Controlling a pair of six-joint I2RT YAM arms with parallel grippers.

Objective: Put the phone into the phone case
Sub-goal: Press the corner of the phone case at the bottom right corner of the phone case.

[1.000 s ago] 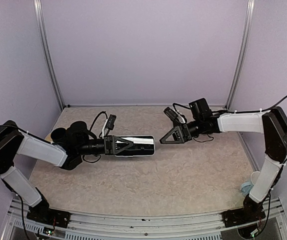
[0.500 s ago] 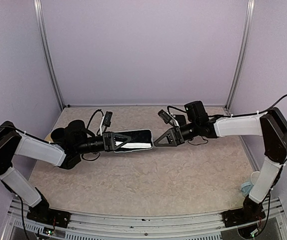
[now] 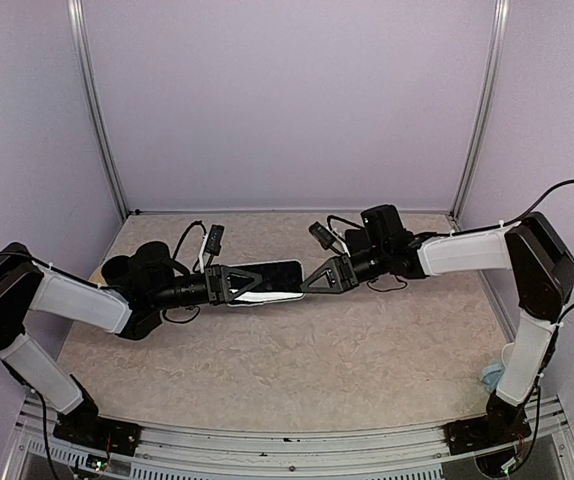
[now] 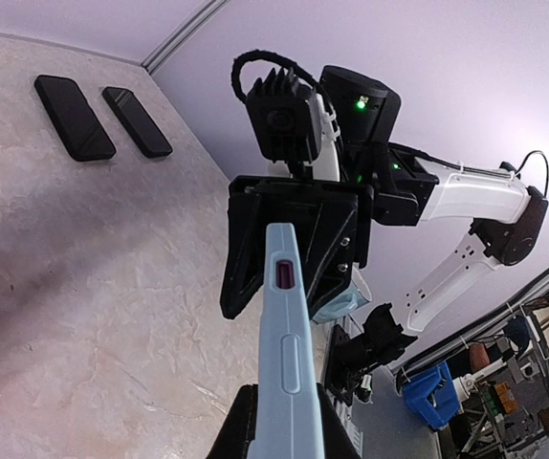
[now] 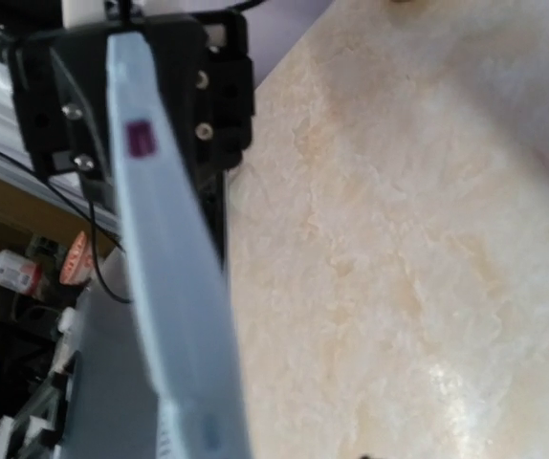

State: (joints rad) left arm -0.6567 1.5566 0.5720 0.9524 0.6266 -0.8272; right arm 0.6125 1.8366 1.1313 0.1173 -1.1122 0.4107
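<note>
My left gripper (image 3: 229, 283) is shut on a light blue phone case (image 3: 267, 280) with a dark face inside its rim, held above the table and pointing right. In the left wrist view the case's edge (image 4: 284, 363) runs up from between my fingers (image 4: 234, 435). My right gripper (image 3: 309, 283) is at the case's far end, and its black fingers (image 4: 255, 244) stand on either side of that end. The right wrist view shows the case's edge (image 5: 174, 287) close and blurred, with the left gripper (image 5: 198, 76) behind it. My right fingers hardly show there.
Two black phone-like slabs (image 4: 74, 117) (image 4: 137, 121) lie side by side on the beige table (image 3: 297, 350) near the back wall. Purple walls enclose the table. A light blue item (image 3: 491, 376) lies by the right arm's base.
The left gripper still holds the case so that its dark face shows. The right gripper has moved left, from apart, up to the case's far end.
</note>
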